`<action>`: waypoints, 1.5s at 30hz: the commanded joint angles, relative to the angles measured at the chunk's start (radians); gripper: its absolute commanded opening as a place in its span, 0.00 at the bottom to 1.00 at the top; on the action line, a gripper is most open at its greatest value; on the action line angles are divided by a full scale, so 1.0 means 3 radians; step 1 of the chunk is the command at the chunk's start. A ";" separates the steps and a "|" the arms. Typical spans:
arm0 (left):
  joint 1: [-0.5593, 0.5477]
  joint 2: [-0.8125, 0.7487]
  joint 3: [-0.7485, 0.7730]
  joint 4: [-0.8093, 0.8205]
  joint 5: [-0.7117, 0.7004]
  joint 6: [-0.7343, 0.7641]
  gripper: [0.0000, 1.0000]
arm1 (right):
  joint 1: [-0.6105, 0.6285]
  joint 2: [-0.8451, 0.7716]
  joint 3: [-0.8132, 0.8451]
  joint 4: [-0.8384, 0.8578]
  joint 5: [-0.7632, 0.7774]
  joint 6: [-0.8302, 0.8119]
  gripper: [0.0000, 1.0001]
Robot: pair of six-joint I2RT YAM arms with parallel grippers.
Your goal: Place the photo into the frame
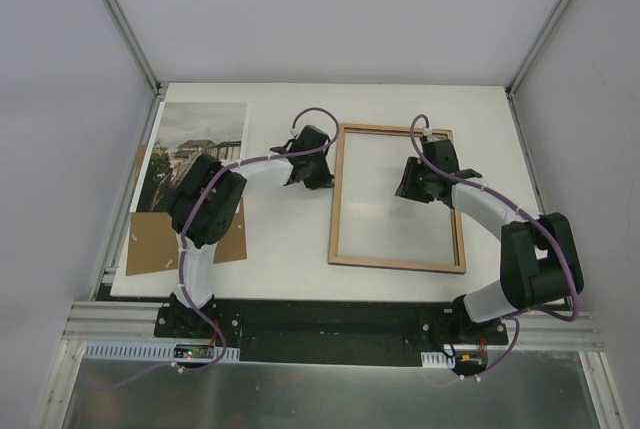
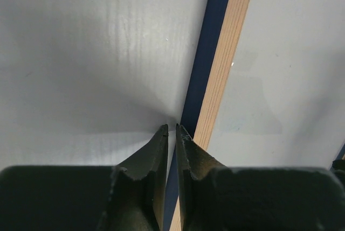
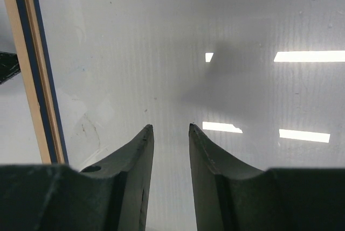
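White flat counter (image 1: 290,249); plain grey walls (image 1: 330,9); aluminium corner posts (image 1: 120,19); brushed metal sheet (image 1: 300,399). Lighting even.

The left arm (image 1: 255,171) bends in an arc toward the left rail of the frame (image 1: 336,199). The left gripper (image 2: 171,127) points down there, its fingers almost together. The right arm (image 1: 490,211) curves over the frame's right side. The right gripper (image 3: 170,127) has its jaws partly apart and holds nothing.

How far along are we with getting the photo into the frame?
Done: frame lies back-up, pane in. In hand: nothing; left gripper nearly shut at its left rail, right gripper open over the pane. Left: photo, partly on the brown backing board at far left, goes in.
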 commanded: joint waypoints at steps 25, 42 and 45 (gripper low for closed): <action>0.0285 -0.1614 -0.0958 -0.0498 -0.0516 0.0117 0.38 | 0.0102 -0.0124 0.0015 0.0019 -0.0070 -0.0049 0.38; 0.1860 -0.1565 -0.0628 -0.1562 -0.1003 0.0295 0.68 | 0.0742 0.0853 0.1309 0.0117 -0.0638 0.0350 0.52; 0.1988 -0.1294 -0.0479 -0.1603 -0.0937 0.0311 0.68 | 0.0737 0.0766 0.1228 0.0122 -0.0582 0.0309 0.52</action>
